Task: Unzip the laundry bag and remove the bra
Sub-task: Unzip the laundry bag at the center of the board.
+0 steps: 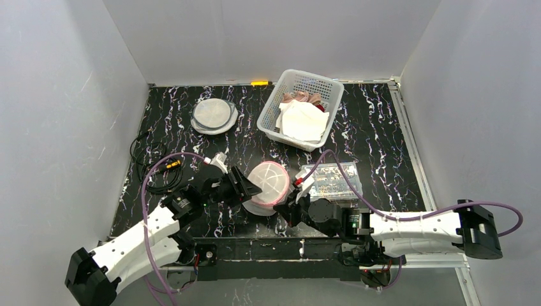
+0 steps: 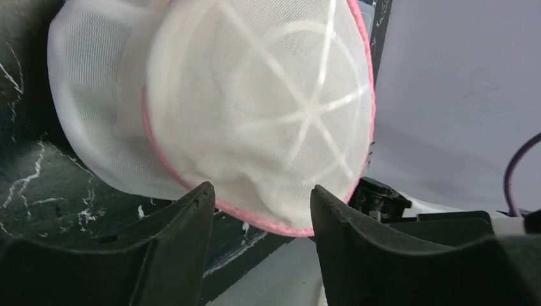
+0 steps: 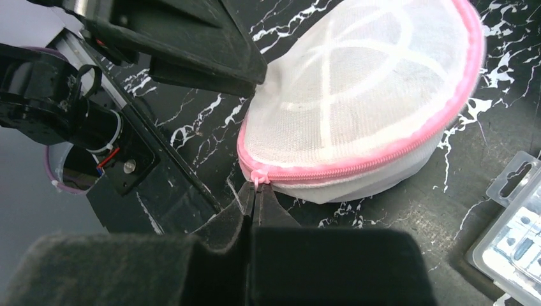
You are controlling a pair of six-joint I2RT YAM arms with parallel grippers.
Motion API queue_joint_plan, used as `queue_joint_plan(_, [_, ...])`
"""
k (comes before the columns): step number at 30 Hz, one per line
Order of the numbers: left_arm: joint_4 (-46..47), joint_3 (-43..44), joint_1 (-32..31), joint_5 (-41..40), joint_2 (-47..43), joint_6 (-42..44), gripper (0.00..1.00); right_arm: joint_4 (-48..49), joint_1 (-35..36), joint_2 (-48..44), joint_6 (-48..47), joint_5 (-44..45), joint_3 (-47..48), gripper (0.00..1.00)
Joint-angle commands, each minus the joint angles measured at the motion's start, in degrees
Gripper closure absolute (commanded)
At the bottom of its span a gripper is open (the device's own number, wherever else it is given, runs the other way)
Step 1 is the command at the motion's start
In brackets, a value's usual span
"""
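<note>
The laundry bag (image 1: pixel 270 181) is a round white mesh pouch with a pink zipper, lying at the near middle of the black marbled table. It also shows in the left wrist view (image 2: pixel 255 108) and the right wrist view (image 3: pixel 363 95). My right gripper (image 3: pixel 257 191) is shut on the pink zipper pull (image 3: pixel 258 180) at the bag's near right end; in the top view it (image 1: pixel 287 203) sits just right of the bag. The visible zipper run is closed. My left gripper (image 2: pixel 261 194) is open, its tips against the bag's left rim (image 1: pixel 250 189). The bra is hidden.
A white basket (image 1: pixel 275 108) with folded cloths stands at the back. A second round mesh bag (image 1: pixel 214 115) lies back left. A clear plastic box (image 1: pixel 332 180) sits right of the bag, also in the right wrist view (image 3: pixel 513 245). Cables (image 1: pixel 156 169) coil at the left.
</note>
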Motion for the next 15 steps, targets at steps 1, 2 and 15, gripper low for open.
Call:
queue_joint_plan(1, [-3.94,1.88,-1.8,0.42,-3.46,-3.78,0.42,3.42,0.22,0.51,-0.41,-0.67,-0.63,0.99])
queue_joint_plan(2, [-4.8,1.84,-2.89,-0.41,-4.5,-4.82,0.39,4.34,0.27,1.19,-0.26,-0.99,-0.65,0.99])
queue_joint_plan(15, [-1.82,-1.4,-13.88,-10.11,-4.03,-15.13,0.36,9.61,0.36,4.83,0.3,-4.24,-0.6,0.99])
